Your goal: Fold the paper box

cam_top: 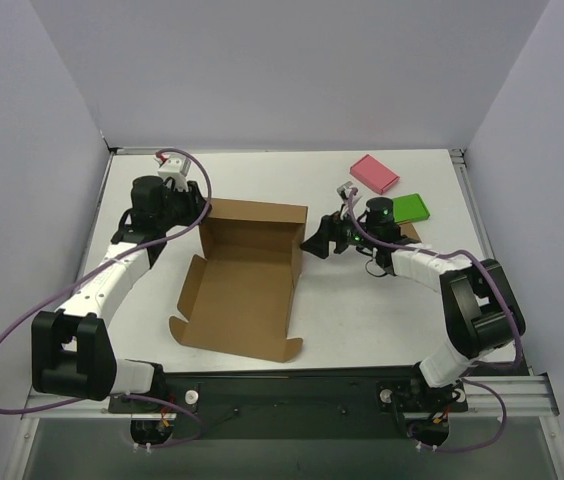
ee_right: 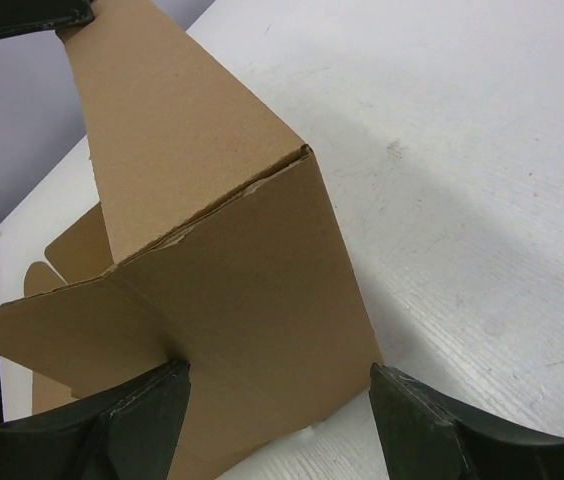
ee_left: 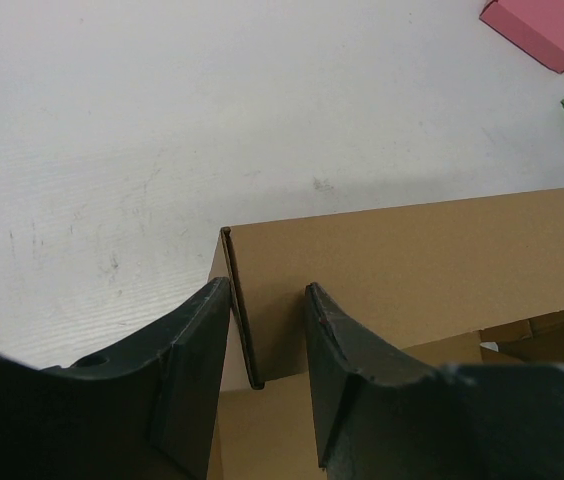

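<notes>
Found in the middle of the table (cam_top: 362,325): the paper box (cam_top: 242,290), half raised, long axis running from the far edge toward the near edge. Already standing: the far wall (cam_top: 257,210) and the right wall (cam_top: 299,255), joined at the box's far right corner. Lying low and unfolded: the left side flap (cam_top: 194,285), and the broad lid panel (cam_top: 237,335) with rounded tabs, pointing at the near edge. At the box's far left corner: the left gripper (cam_top: 200,215), jaws part-way apart and astride the upright end of the far wall. Hard to tell from the wrist view whether pinching the cardboard or merely bracketing it, hence no claim of a grip. Just beside the outer face of the right wall, roughly midway along it: the right gripper (cam_top: 312,243), jaws spread wide, clamped on nothing, bare cardboard straight ahead of them. Key relation: box to the right of the left gripper and nearer the bases; box directly to the left of the right gripper; both tools at standing walls on the far half. Judged next: raising the left side flap, closest to the left arm and reachable by a slide along the left side toward the near edge. Right arm better placed for bracing the right wall from outside. Possible trouble, as a guess only: far wall sagging toward the far edge once unsupported.
</notes>
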Tool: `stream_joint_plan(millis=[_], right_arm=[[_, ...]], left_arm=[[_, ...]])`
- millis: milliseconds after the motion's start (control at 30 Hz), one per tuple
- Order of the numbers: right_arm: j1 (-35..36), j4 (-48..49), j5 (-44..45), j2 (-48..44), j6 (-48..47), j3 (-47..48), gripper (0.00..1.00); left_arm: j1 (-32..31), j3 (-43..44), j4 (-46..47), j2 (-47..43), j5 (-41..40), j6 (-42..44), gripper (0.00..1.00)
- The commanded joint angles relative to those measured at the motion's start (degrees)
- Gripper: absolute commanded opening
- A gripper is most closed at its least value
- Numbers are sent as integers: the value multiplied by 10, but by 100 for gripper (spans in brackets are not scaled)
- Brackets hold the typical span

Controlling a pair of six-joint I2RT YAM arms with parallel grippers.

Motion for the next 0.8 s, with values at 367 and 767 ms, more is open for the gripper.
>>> stream_joint_plan(millis=[367,767], right_arm=[[55,69,-2,-12,1,11,75],[90,57,97,-147,116,-84,72]], left_arm=[[-11,8,-64,21,69,4,45],[-10,6,-67,12,47,-4,45]])
